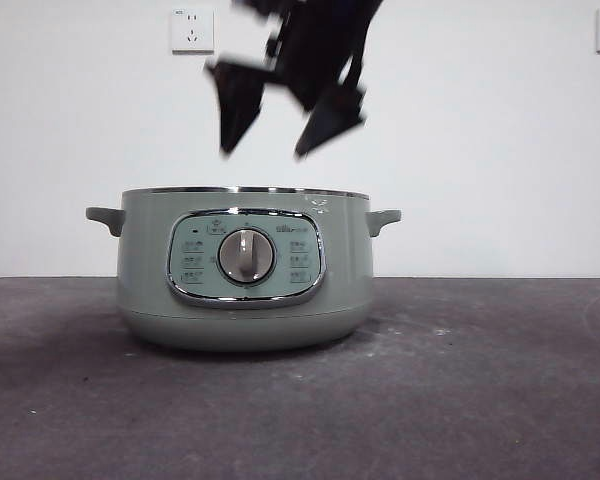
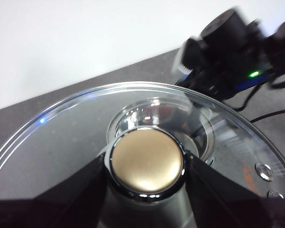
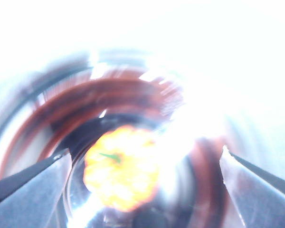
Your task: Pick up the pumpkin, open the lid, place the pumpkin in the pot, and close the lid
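The large pale sage-green electric cooking pot [image 1: 245,285] stands on the dark grey worktop [image 1: 480,400] straight below my right pincer [image 1: 280,125], which hangs over its open chrome-edged mouth with the two black jaws spread wide apart and nothing between them. On the pot's front sits a chrome-framed panel [image 1: 246,258] with a round silver dial [image 1: 246,256] in the middle and small printed symbols on either side; there is a line of lettering above the dial, but it is too small for me to read. A small handle juts from each side of the pot. On the white wall behind are two white sockets [image 1: 192,30], one up at each side.

My left pincer [image 2: 147,164] is clamped on the round clear glass lid [image 2: 61,137] by its knob [image 2: 147,164], a black jaw pressed against either side of it. The knob's top looks dull gold-beige under this light, ringed in shiny chrome, and the glass disc spreads out all round my jaws. Beyond the lid's edge I see the blurred black body of my other arm [image 2: 228,47] with a small green light on it.

Through my right wrist camera everything is washed out and smeared, yet directly beneath the gap between my jaws lies the small orange ribbed toy pumpkin [image 3: 121,173] with its thin green stem, resting down inside the pot on the shiny inner bowl [image 3: 76,118], whose wall shows reddish-brown rings around it.
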Robot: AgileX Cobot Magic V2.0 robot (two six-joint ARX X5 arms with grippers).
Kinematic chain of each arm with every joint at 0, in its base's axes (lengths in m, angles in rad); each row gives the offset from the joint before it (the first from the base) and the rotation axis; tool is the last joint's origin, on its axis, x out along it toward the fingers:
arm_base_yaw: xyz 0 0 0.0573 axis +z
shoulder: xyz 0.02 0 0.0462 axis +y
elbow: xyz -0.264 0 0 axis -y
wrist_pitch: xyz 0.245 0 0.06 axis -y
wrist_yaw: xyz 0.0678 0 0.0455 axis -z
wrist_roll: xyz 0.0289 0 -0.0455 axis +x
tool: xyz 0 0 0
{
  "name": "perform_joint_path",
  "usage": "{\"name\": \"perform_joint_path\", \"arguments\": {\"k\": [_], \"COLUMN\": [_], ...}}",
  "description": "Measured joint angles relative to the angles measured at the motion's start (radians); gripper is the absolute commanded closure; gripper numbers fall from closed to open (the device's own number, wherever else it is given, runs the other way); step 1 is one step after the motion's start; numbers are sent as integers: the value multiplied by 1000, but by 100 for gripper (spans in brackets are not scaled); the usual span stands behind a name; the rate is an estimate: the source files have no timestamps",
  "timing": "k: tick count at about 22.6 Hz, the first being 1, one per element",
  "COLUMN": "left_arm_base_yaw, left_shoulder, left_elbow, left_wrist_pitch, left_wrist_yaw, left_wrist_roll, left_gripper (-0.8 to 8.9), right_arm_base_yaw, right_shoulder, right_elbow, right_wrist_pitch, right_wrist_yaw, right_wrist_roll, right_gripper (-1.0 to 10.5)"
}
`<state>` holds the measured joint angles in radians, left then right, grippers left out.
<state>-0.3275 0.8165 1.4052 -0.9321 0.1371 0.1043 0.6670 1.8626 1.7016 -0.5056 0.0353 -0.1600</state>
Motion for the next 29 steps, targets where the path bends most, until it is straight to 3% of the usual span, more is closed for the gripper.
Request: {"name": "perform_joint_path", "arguments": {"k": [3,9,17,29], "left_arm_base_yaw": [0,-8,-45,-87], "left_shoulder": [81,297,482,712], "left_elbow": [0,0,0,0], "left_wrist_pitch": [91,221,375,528], "left_wrist_yaw": [62,98,116,117], "left_wrist_roll": [0,17,27,46], "left_gripper": [822,822,822,822], "right_arm_base_yaw": [-9,-19,-19,-19], "right_shoulder": [-201,-502,-645,-720], "right_elbow": [0,2,2,2], "right_wrist_pitch": [-87,-259,-433,-497], "right_wrist_yaw": [71,69,-6,-10], "right_wrist_roll": [69,128,151,157], "right_gripper": [318,320,321,321]}}
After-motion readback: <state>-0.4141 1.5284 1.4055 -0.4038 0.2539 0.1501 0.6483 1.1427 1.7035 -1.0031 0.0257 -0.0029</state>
